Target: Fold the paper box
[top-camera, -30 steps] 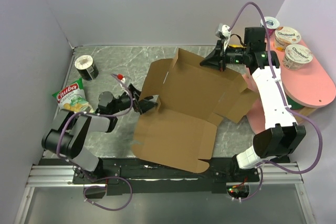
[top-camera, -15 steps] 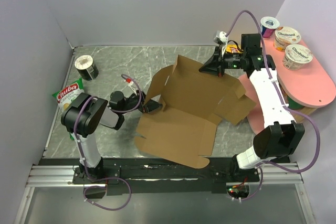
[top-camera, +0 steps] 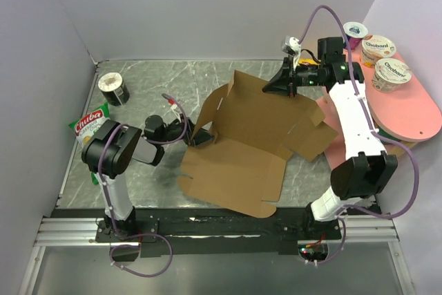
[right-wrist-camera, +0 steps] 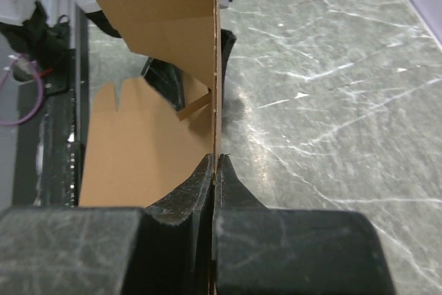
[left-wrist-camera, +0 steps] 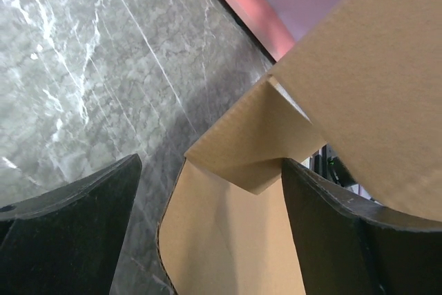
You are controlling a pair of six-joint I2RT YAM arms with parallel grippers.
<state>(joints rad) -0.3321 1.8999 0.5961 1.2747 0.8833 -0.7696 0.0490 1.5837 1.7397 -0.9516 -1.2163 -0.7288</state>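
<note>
Found the paper box [top-camera: 238, 153] as a mostly open die-cut sheet across the middle of the table [top-camera: 155, 188], near panel lying flat just beyond the arm bases, far panels lifted and creased. Judged it an early step: raising the side walls, with no tab tucked or locked yet. Farther in, on the left, saw the left gripper [top-camera: 196, 137] at the sheet's left edge, spread wide, with a bent corner flap [left-wrist-camera: 255, 150] poking up between the fingers [left-wrist-camera: 76, 226] and, as far as visible, touching neither. Farthest, on the right, saw the right gripper [top-camera: 291, 85] pinched tight on the upper edge of the raised far flap, cardboard clamped between both pads [right-wrist-camera: 186, 191] and standing upright from them in the wrist view. Reckoned the next move to call for closing the left fingers on that corner flap, or nudging it inward, while holding the far wall steady, then swinging the wall over along its crease without tearing at the pinch. Noted off to the sides a chip bag [top-camera: 90, 127] and a dark can [top-camera: 112, 88] at far left, and yogurt cups [top-camera: 387, 70] on a pink tray [top-camera: 414, 119] at far right.
</note>
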